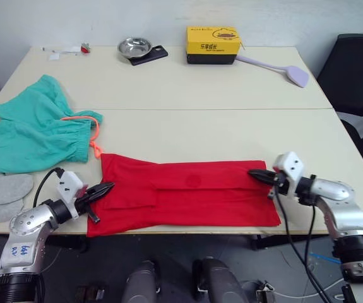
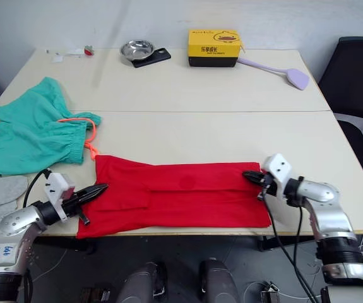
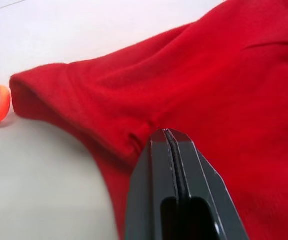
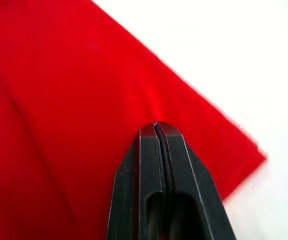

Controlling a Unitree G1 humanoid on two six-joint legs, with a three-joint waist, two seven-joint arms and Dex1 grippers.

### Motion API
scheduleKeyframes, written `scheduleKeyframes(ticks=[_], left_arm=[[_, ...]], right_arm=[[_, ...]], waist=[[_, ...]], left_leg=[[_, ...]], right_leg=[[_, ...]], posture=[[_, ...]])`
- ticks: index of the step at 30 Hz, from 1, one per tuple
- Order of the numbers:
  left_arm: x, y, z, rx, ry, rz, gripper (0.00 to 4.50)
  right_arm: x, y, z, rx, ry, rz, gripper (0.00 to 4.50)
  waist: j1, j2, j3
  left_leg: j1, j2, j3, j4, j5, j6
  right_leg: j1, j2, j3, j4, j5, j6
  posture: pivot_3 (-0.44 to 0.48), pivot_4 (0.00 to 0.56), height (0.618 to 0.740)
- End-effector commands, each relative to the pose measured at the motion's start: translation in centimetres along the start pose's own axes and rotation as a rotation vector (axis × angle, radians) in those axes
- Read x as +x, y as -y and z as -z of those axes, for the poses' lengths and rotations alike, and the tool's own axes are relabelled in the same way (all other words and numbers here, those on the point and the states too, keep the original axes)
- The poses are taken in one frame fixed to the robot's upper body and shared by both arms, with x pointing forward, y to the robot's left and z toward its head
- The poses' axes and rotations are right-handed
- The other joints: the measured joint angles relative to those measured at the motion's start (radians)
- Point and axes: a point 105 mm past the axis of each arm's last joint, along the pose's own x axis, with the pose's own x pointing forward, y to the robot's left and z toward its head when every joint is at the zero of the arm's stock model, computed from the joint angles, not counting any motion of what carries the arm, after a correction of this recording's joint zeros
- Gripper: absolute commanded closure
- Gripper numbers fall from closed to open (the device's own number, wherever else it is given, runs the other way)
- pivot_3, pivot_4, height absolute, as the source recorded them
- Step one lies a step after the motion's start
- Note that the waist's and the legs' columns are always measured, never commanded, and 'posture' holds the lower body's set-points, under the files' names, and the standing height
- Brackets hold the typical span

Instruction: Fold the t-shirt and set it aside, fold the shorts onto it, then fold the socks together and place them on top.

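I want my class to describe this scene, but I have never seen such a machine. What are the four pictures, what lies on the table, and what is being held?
This is a humanoid robot with two arms. Two pictures come from cameras in its head, looking down over a table. The other two come from a camera on each wrist, looking along that gripper's black fingers.

A red t-shirt, folded into a long band, lies at the near edge. The left gripper is shut on one end, the right gripper on the other.

Teal shorts and grey socks lie to the robot's left. At the far edge stand a metal bowl, a yellow box and a lilac spatula.
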Motion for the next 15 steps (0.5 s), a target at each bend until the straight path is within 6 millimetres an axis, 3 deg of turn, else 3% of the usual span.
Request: scheduleKeyframes(ticks=[1,4,7,13,15], left_arm=[[-1.0,0.7,-4.5,0.054,0.121,0.072,3.87],[-2.4,1.8,-6.2,0.103,0.097,0.139,2.95],[-4.1,2.0,-6.0,0.107,0.034,0.144,1.96],[-5.3,3.6,-5.3,0.183,-0.009,0.246,0.00],[-5.2,4.1,-5.8,0.188,0.054,0.274,0.00]], right_arm=[[-2.1,-0.3,-3.4,0.022,0.132,-0.068,4.50],[-4.0,-0.2,-4.3,0.071,0.091,-0.102,3.92],[-4.7,0.4,-4.8,0.061,0.016,-0.111,2.90],[-2.5,2.3,-5.0,0.031,-0.156,-0.099,0.73],[-1.5,3.0,-5.1,0.027,-0.189,-0.085,0.05]], waist=[[0.000,0.000,0.000],[-0.013,0.001,0.001],[-0.021,0.001,0.001],[-0.029,0.002,0.001],[-0.028,0.002,0.001]], left_leg=[[0.000,0.000,0.000,0.000,0.000,0.000],[0.000,0.000,0.000,0.000,0.000,0.000],[0.001,0.000,0.000,-0.001,0.000,0.000],[0.001,0.000,0.000,-0.003,-0.002,-0.006],[0.000,0.000,0.000,-0.003,-0.002,-0.006]], right_leg=[[0.000,0.000,0.000,0.000,0.000,0.000],[0.000,0.000,0.001,0.000,0.000,0.000],[0.000,0.000,0.001,-0.002,0.000,0.000],[-0.002,0.000,0.000,-0.003,0.000,-0.003],[-0.002,0.000,0.000,-0.003,0.000,-0.004]], posture=[[0.000,0.150,0.740],[0.000,0.150,0.740],[0.000,0.150,0.740],[0.000,0.150,0.740],[0.000,0.150,0.740]])
